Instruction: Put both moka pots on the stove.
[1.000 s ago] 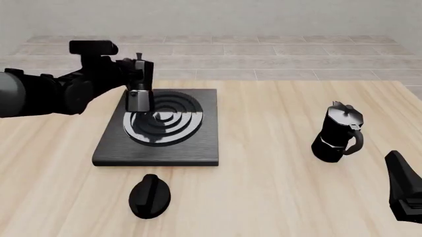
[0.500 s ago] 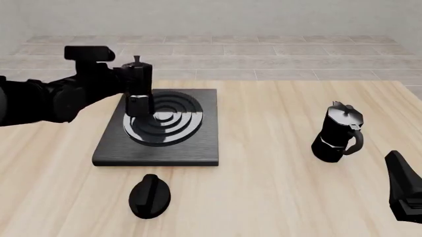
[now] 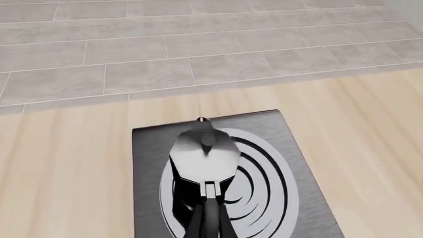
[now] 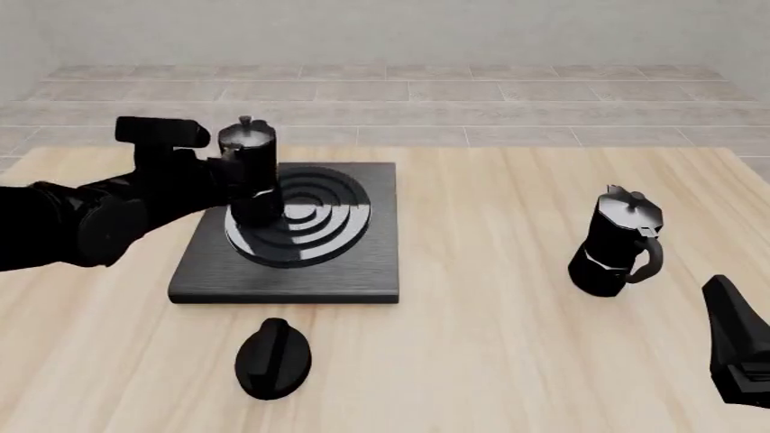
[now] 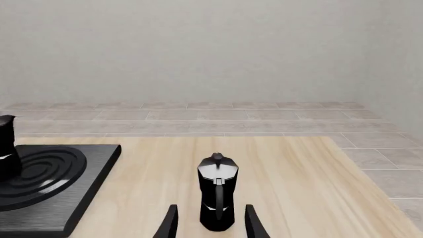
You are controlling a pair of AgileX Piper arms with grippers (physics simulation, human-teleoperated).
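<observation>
Moka pots are sitting in two different places. One moka pot is standing upright over the left part of the burner rings of the stove, with the left gripper reaching in from the left and clenching its handle side; whether its base is actually touching the rings cannot be told from the front view. In the left wrist view that pot is showing its silvery lid and small knob from above, with the handle running back toward the camera, and the stove is lying underneath it.

The second moka pot is standing upright on the bare wood of the table, well to the right of the stove, with its curved handle facing forward and right. The right gripper is hanging near the table's right front corner with its fingers spread wide and released (the pot is appearing between them in the right wrist view, but farther on and not touched). Only a dark piece of the right arm is showing in the front view.

A low black oval knob is lying on the table just in front of the stove.
</observation>
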